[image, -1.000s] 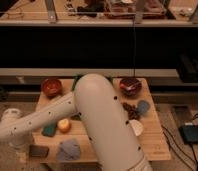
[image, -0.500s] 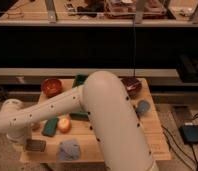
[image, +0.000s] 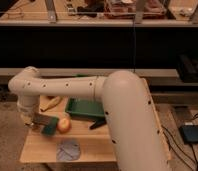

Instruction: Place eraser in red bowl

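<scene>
Since the gripper sits left of the green tray with fingers closed on the eraser, lift straight up, keep the block level, clear the teal pad and round orange item just left of the tray. No red bowl in view; find it before carrying. Wooden table under the tray, dark shelving behind it
</scene>
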{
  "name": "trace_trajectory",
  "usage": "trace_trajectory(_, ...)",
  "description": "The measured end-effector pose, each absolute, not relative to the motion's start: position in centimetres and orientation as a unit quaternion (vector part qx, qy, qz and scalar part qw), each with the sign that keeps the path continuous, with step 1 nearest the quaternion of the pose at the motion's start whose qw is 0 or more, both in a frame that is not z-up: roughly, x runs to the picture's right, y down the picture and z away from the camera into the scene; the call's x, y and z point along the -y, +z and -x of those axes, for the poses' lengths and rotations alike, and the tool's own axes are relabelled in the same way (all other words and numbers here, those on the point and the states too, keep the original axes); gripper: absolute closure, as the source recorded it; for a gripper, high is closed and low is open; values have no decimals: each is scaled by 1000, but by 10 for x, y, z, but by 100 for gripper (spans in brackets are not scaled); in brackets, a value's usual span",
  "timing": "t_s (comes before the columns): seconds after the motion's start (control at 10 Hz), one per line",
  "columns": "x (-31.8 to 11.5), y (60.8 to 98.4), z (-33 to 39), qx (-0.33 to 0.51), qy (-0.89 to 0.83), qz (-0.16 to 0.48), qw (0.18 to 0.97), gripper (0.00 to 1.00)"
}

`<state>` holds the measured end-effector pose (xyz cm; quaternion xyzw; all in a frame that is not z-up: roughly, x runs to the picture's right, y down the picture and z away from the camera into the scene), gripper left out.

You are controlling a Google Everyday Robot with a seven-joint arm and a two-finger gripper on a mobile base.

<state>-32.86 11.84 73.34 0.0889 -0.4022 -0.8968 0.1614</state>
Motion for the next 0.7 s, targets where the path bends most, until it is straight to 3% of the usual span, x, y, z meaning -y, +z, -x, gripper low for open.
trace_trajectory(0.5, -73, 842, 281, 449, -841, -29, 299, 95)
trace_trajectory(0.7, -73, 853, 278, 450, -837, -25, 309, 95)
